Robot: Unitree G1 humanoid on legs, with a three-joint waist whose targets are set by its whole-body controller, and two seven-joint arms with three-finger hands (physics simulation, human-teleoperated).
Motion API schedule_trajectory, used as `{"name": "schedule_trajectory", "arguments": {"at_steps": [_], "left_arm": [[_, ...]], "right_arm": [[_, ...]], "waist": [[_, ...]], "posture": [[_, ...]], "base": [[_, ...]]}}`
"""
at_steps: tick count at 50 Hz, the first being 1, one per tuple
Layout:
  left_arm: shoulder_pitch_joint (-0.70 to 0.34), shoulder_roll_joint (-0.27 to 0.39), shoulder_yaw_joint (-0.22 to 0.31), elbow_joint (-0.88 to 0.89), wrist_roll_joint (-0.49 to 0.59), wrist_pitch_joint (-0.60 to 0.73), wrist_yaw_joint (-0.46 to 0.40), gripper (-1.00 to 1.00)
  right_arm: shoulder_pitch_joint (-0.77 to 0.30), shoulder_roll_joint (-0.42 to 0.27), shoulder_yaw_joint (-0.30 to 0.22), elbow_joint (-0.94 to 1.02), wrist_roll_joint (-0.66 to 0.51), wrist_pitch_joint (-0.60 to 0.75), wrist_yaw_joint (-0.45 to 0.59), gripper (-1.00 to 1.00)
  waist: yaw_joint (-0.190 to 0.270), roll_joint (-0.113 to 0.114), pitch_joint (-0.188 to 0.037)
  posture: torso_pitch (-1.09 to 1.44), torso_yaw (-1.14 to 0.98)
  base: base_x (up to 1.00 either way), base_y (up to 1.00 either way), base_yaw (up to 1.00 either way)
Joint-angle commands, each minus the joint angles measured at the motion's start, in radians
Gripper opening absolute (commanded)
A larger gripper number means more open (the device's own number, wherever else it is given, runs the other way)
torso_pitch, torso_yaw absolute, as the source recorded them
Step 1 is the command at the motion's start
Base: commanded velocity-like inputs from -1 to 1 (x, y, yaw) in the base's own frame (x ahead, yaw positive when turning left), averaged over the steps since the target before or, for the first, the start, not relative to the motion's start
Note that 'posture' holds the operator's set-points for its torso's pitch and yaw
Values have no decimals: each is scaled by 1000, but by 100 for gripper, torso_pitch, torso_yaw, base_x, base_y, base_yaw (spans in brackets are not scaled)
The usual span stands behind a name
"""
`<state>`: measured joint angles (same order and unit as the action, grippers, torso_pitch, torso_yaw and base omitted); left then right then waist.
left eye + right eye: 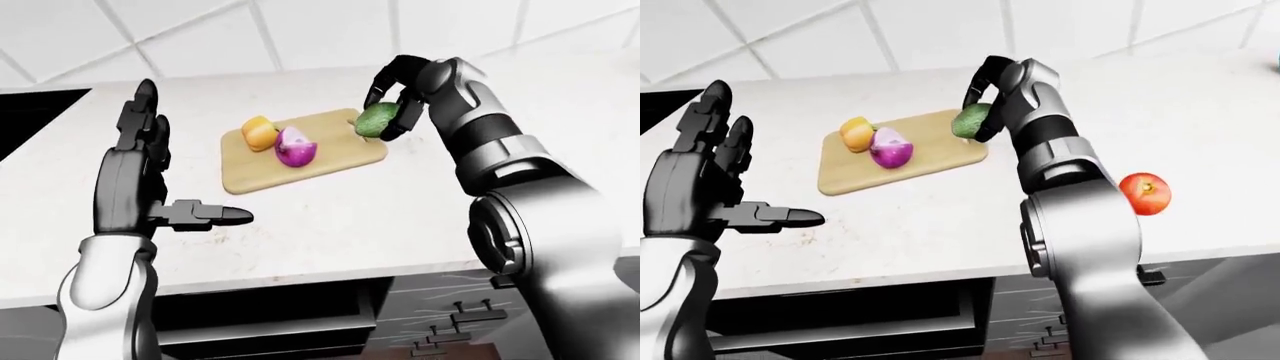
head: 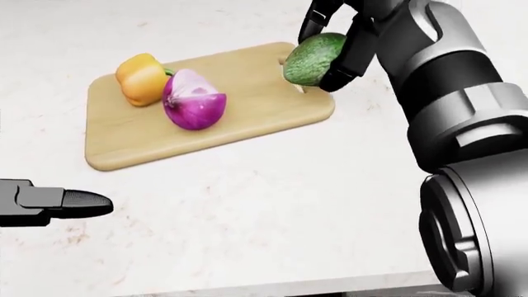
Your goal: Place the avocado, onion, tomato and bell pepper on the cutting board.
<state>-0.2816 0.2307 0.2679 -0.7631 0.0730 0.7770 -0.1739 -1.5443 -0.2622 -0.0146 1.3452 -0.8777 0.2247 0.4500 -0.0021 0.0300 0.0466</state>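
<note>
A wooden cutting board lies on the pale counter. On its left part sit a yellow bell pepper and a halved red onion, touching each other. My right hand is shut on the green avocado and holds it just above the board's handle end. A red tomato lies on the counter to the right of my right arm, in the right-eye view. My left hand is open and empty, held upright left of the board and nearer the counter's edge.
A black stove is at the counter's far left. A white tiled wall rises behind the counter. The counter's edge runs along the bottom, with dark drawers below.
</note>
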Motion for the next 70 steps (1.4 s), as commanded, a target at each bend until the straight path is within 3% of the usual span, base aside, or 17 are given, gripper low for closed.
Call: {"name": "schedule_trajectory", "arguments": {"at_steps": [1,17,35,55,70], "left_arm": [[-27,10,8,-33,1,-17,5,100],[-36,12,-3,-33,9,-11,4,100],[-26,19,8,-57,11,4,-6,100],[-28,16,16,-71,12,18,-15,100],[-25,14,8,-60,15,6,-11,100]], "right_arm": [[-57,-6,-5,-46,13,-22,-49,-44],[-47,79,-24,-11,72,-83,-191,-48],[-44,122,-50,3,126,-149,-340,-48],[-29,153,-59,11,140,-171,-388,-47],[-28,166,-58,12,131,-170,-366,-25]], "waist": [[-1,1,-31],[-1,4,-33],[0,3,-33],[1,1,-33],[1,2,-33]], "posture": [[0,0],[0,0],[0,0],[0,0],[0,0]], "base": [[0,0,0],[0,0,0],[0,0,0],[0,0,0],[0,0,0]]}}
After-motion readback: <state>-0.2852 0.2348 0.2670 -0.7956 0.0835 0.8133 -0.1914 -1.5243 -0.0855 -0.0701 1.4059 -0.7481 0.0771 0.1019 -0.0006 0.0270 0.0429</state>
